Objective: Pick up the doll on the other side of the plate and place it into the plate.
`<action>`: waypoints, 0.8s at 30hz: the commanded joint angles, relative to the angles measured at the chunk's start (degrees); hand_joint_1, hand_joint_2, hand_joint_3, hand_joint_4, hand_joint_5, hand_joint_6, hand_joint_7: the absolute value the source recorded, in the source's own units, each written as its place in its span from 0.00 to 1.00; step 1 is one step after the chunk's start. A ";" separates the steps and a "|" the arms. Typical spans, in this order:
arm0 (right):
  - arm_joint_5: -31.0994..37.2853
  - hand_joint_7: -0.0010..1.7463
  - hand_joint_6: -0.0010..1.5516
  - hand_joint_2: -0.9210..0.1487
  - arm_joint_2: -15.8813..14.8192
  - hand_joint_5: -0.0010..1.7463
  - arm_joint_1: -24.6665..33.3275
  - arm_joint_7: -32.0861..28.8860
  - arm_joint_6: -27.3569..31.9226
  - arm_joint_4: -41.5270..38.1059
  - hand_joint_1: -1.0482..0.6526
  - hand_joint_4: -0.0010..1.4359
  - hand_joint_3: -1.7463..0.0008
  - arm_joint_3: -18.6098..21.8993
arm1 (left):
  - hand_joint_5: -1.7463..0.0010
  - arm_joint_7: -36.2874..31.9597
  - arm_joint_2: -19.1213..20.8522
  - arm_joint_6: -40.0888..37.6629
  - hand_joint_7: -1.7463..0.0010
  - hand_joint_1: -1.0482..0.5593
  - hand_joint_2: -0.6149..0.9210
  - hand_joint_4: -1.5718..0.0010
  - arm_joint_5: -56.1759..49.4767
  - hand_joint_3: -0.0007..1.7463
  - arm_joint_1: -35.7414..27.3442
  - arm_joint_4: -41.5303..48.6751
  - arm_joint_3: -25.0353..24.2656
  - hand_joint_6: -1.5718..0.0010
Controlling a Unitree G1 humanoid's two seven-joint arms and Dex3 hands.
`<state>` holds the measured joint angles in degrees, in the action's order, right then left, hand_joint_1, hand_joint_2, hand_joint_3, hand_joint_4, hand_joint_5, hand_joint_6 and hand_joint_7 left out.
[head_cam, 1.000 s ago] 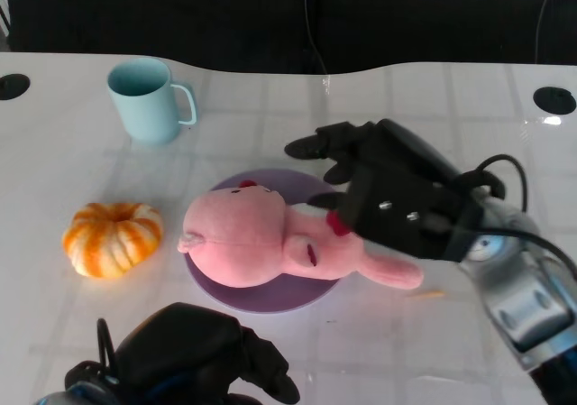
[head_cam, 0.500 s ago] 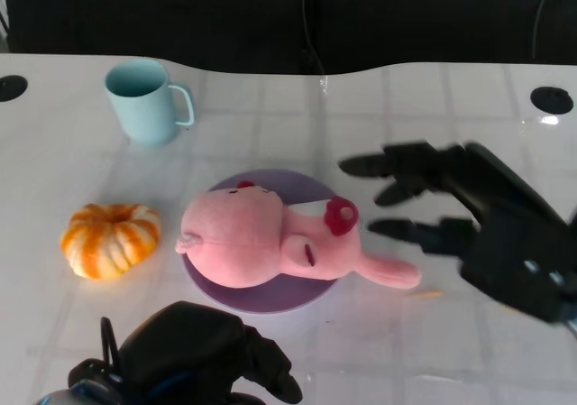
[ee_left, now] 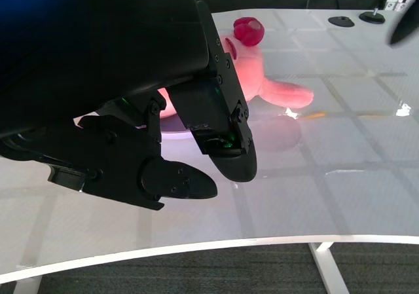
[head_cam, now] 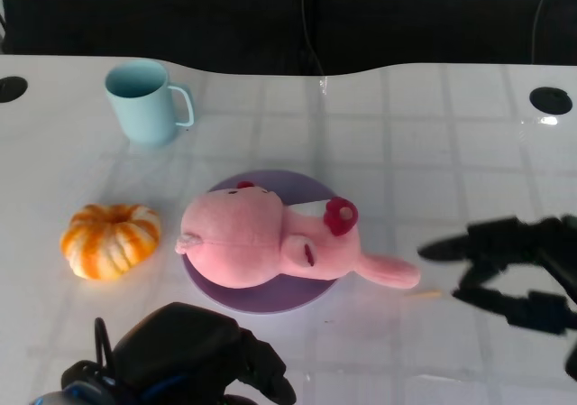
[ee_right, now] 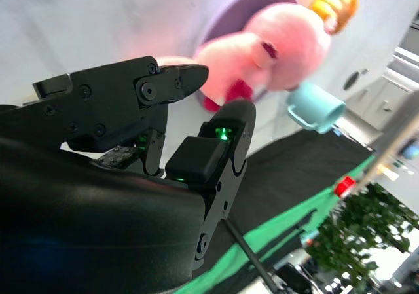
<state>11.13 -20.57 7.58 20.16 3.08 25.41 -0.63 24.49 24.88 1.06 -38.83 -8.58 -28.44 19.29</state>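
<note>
R hand (head_cam: 514, 274): fingers spread wide, holding nothing, touching nothing; sits at the right edge of the head view, near the pink plush doll (head_cam: 270, 243) but apart from it. R wrist view shows the same: black hard-shell fingers (ee_right: 163, 88) apart, w/ the doll (ee_right: 275, 58) beyond them.

L hand (head_cam: 194, 360): low at the near edge, just near of the plate; fingers (ee_left: 226, 137) apart, nothing in them, hovering over the tabletop in L wrist view.

Doll lies on its side on the purple plate (head_cam: 288, 184), soft fuzzy fabric, round head to the left, dark red bow on top, one long limb hanging off the plate's right rim onto the table (head_cam: 433, 134). Plate: flat, round, matte.

Left of plate: orange-and-white ribbed pumpkin (head_cam: 111, 239), glossy. Far left: pale teal mug (head_cam: 144, 100), smooth, handle facing right. Table is white, glossy, w/ faint grid lines.
</note>
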 commanded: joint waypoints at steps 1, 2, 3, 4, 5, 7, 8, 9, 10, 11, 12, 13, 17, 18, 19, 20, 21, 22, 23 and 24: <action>-1.04 0.16 0.69 0.00 -1.77 0.62 2.03 1.17 0.38 2.64 0.61 0.56 0.91 1.08 | 0.31 0.12 1.18 0.34 0.99 0.51 1.00 0.49 0.48 0.10 -0.48 -0.38 -1.25 0.29; -1.00 0.17 0.70 0.00 -1.78 0.64 2.48 1.13 0.55 2.82 0.61 0.57 0.91 1.04 | 0.32 0.23 1.19 0.36 0.99 0.51 1.00 0.49 0.83 0.11 -0.46 -0.25 -1.48 0.29; -0.75 0.18 0.71 0.00 -1.66 0.65 2.87 0.90 0.69 2.70 0.62 0.57 0.90 0.88 | 0.32 0.43 1.14 0.17 0.99 0.51 1.00 0.49 1.19 0.11 -0.45 -0.19 -1.72 0.29; -0.37 0.20 0.70 0.01 -1.51 0.66 3.05 0.62 0.67 2.07 0.63 0.57 0.89 0.57 | 0.32 0.62 1.17 0.06 1.00 0.51 1.00 0.49 1.65 0.11 -0.42 -0.04 -1.97 0.29; 0.00 0.24 0.69 0.04 -1.41 0.68 3.10 0.40 0.61 1.45 0.64 0.57 0.85 0.28 | 0.32 0.71 1.24 0.05 1.00 0.51 1.00 0.49 1.99 0.12 -0.39 0.13 -2.13 0.29; 0.54 0.39 0.62 0.20 -1.49 0.72 2.85 0.26 0.10 -0.62 0.65 0.58 0.65 -0.30 | 0.31 0.19 1.52 0.85 0.99 0.51 1.00 0.49 2.09 0.12 -0.29 0.73 -2.27 0.29; 0.67 0.44 0.61 0.25 -1.55 0.73 2.76 0.25 -0.15 -1.35 0.66 0.58 0.58 -0.43 | 0.31 -0.11 1.64 1.30 0.99 0.51 1.00 0.49 2.00 0.12 -0.27 0.96 -2.29 0.29; 0.68 0.48 0.60 0.30 -1.48 0.74 2.64 0.19 -0.61 -2.34 0.67 0.59 0.51 -0.56 | 0.30 -0.16 1.75 1.48 0.99 0.51 1.00 0.49 1.81 0.12 -0.25 1.02 -2.33 0.29; 0.73 0.51 0.59 0.34 -1.38 0.75 2.45 0.01 -1.47 -3.42 0.68 0.60 0.46 -0.71 | 0.29 -0.29 1.76 1.62 0.99 0.51 1.00 0.50 1.82 0.12 -0.29 1.12 -2.45 0.29; 0.72 0.55 0.59 0.37 -1.25 0.77 2.25 -0.12 -2.17 -4.34 0.69 0.61 0.41 -0.87 | 0.28 -0.51 1.67 1.75 0.99 0.51 1.00 0.50 2.03 0.12 -0.37 1.29 -2.62 0.29; 0.91 0.59 0.58 0.40 -1.18 0.80 2.03 -0.34 -2.84 -5.19 0.69 0.61 0.37 -1.12 | 0.27 -0.83 1.55 2.04 0.99 0.52 1.00 0.50 2.37 0.12 -0.44 1.51 -2.84 0.28; 1.30 0.63 0.58 0.43 -1.13 0.84 1.81 -0.66 -3.41 -5.87 0.69 0.61 0.33 -1.40 | 0.26 -1.18 1.41 2.31 0.99 0.52 1.00 0.50 2.61 0.12 -0.53 1.74 -3.06 0.28; 3.55 0.71 0.55 0.50 -1.03 0.93 1.16 -1.67 -2.82 -6.75 0.66 0.58 0.26 -2.59 | 0.23 -1.73 1.42 2.73 0.99 0.52 1.00 0.53 2.85 0.13 -0.60 2.50 -3.59 0.28; 4.13 0.73 0.53 0.51 -1.11 0.95 0.94 -1.76 -2.39 -6.88 0.65 0.57 0.25 -2.98 | 0.23 -2.03 1.38 3.02 0.99 0.52 1.00 0.53 2.97 0.13 -0.61 2.83 -3.77 0.28; 4.75 0.74 0.53 0.51 -1.26 0.97 0.73 -1.70 -1.89 -6.91 0.64 0.56 0.25 -3.33 | 0.23 -2.56 1.30 3.61 0.99 0.52 1.00 0.52 3.20 0.13 -0.63 3.26 -3.98 0.28; 5.41 0.74 0.52 0.51 -1.31 0.98 0.44 -1.76 -1.70 -7.19 0.63 0.56 0.26 -3.66 | 0.23 -3.16 1.22 4.25 0.99 0.53 1.00 0.52 3.58 0.12 -0.63 3.80 -4.22 0.28; 5.91 0.75 0.52 0.51 -1.34 0.99 0.21 -1.84 -1.63 -7.46 0.63 0.56 0.26 -3.90 | 0.23 -3.56 1.20 4.65 0.99 0.53 1.00 0.52 3.77 0.12 -0.62 4.17 -4.36 0.28; 6.37 0.75 0.52 0.51 -1.34 1.00 -0.04 -1.93 -1.59 -7.83 0.63 0.56 0.26 -4.12 | 0.23 -3.80 1.23 4.80 0.99 0.53 1.00 0.52 3.73 0.12 -0.58 4.43 -4.42 0.28; 6.65 0.75 0.52 0.51 -1.30 1.00 -0.22 -2.02 -1.62 -8.16 0.63 0.57 0.27 -4.26 | 0.23 -3.95 1.27 4.92 0.99 0.53 1.00 0.52 3.69 0.12 -0.55 4.62 -4.47 0.28; 6.83 0.76 0.52 0.51 -1.26 1.00 -0.38 -2.13 -1.72 -8.54 0.63 0.57 0.27 -4.35 | 0.23 -3.97 1.31 4.88 0.99 0.52 1.00 0.53 3.52 0.12 -0.51 4.72 -4.47 0.28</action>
<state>17.59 -21.25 7.80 18.54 1.07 17.70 -5.27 21.43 25.66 5.67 -35.31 -8.82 -24.34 15.48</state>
